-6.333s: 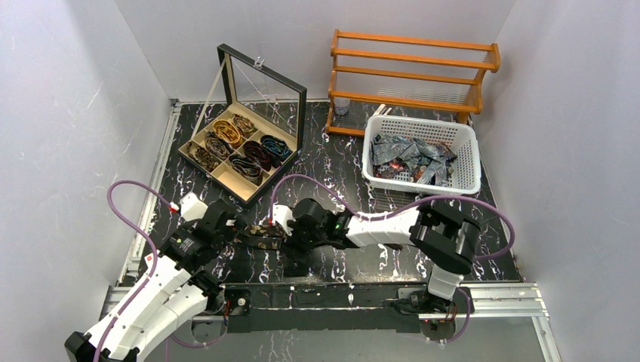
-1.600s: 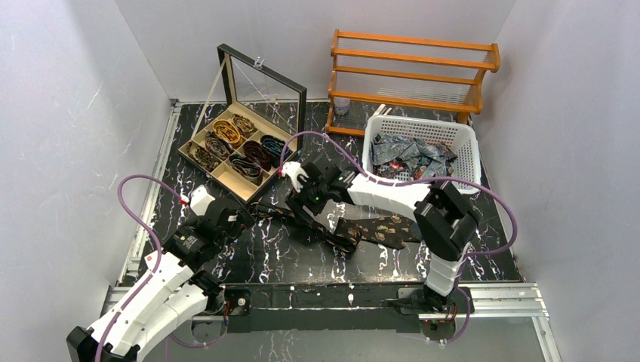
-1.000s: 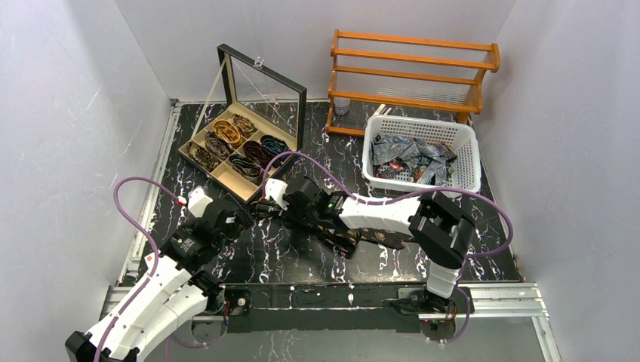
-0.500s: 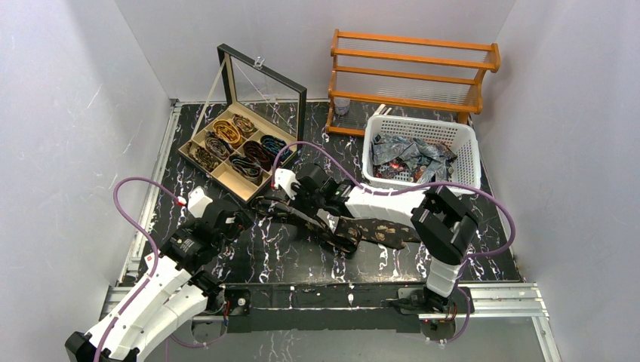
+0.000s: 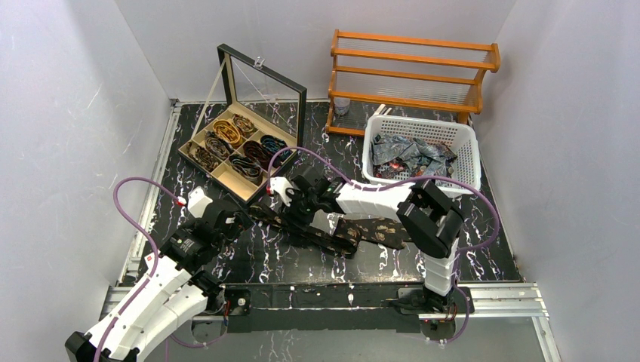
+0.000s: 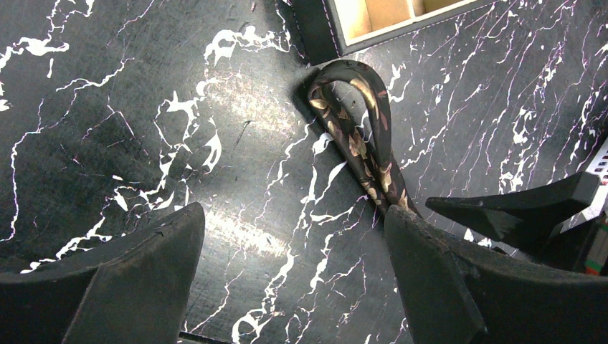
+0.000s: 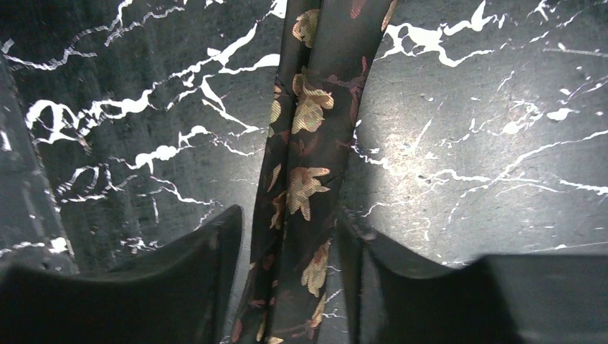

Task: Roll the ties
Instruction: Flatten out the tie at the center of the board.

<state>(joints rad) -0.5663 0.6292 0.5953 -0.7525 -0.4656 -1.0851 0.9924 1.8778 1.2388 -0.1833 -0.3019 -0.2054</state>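
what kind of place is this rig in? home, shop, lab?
Most likely a lab test cell: plain white walls box in a black marbled table, with staged props on it, a divided box holding rolled ties and a basket of loose ties.

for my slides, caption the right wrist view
Right gripper straddling a dark gold-floral tie on the black marbled table

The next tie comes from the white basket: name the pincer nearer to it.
Right. The right pincer is mid-table, left of the white basket, open astride the dark floral tie. The left pincer sits farther left, open, by that tie's looped end.
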